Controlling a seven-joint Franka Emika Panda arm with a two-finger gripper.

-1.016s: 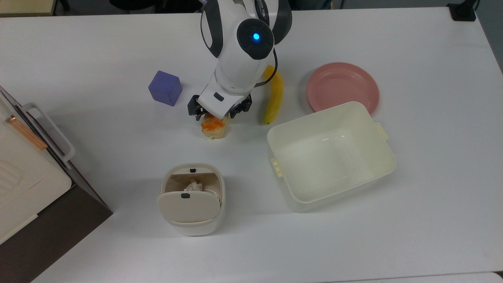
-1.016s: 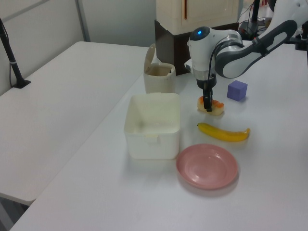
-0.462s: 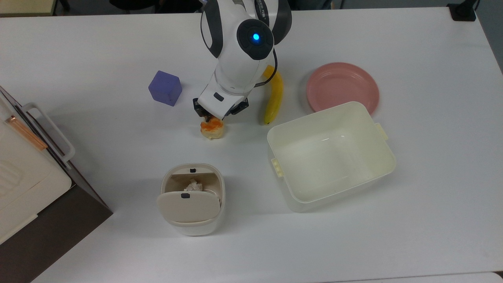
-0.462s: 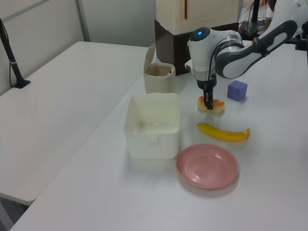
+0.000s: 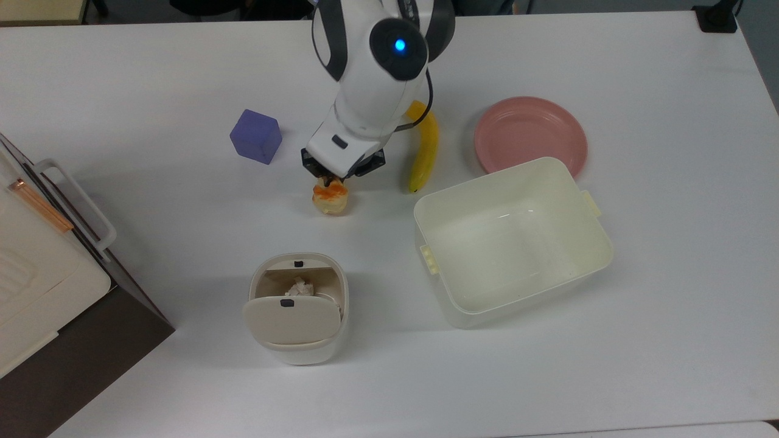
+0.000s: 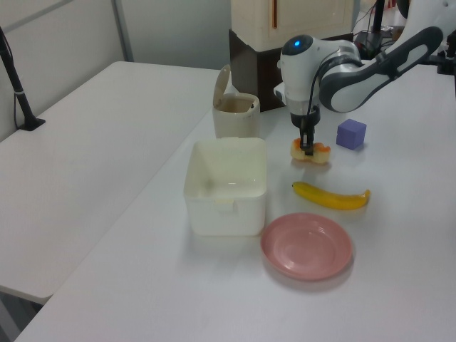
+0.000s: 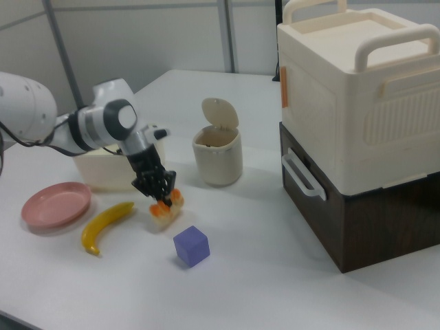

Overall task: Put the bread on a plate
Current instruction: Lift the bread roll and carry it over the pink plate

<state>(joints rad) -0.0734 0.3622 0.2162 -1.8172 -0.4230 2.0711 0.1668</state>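
Slipping is the main risk here, I judge: seen in the left view, the tool (image 5: 331, 179) pinches the bread (image 5: 330, 199) near its middle, but the loaf could pivot or drop once carried, and the way to the plate (image 5: 530, 135), well apart at the top view's right, passes over the banana (image 5: 424, 149) and close to the far rim of the tub (image 5: 514, 238), either of which a low carry might clip. The fingers are drawn close together on the glazed orange top, closed on the bread rather than spread; the loaf sits between the purple cube (image 5: 256, 136) and the banana, far of the small bin (image 5: 297, 307). In the left view the tool (image 6: 307, 149) comes straight down onto the bread (image 6: 311, 152), its narrow fingers gripping across the loaf, which looks just clear of the surface (image 6: 107, 178) or barely touching it; I cannot tell which. The plate (image 6: 306, 246) lies nearer the camera, beyond the banana (image 6: 331, 197), bare and ready. In the right view the tool (image 7: 162, 199) is shut on the orange bumps of the bread (image 7: 166, 210), which tilts slightly; the plate (image 7: 55, 205) lies at the right view's left.
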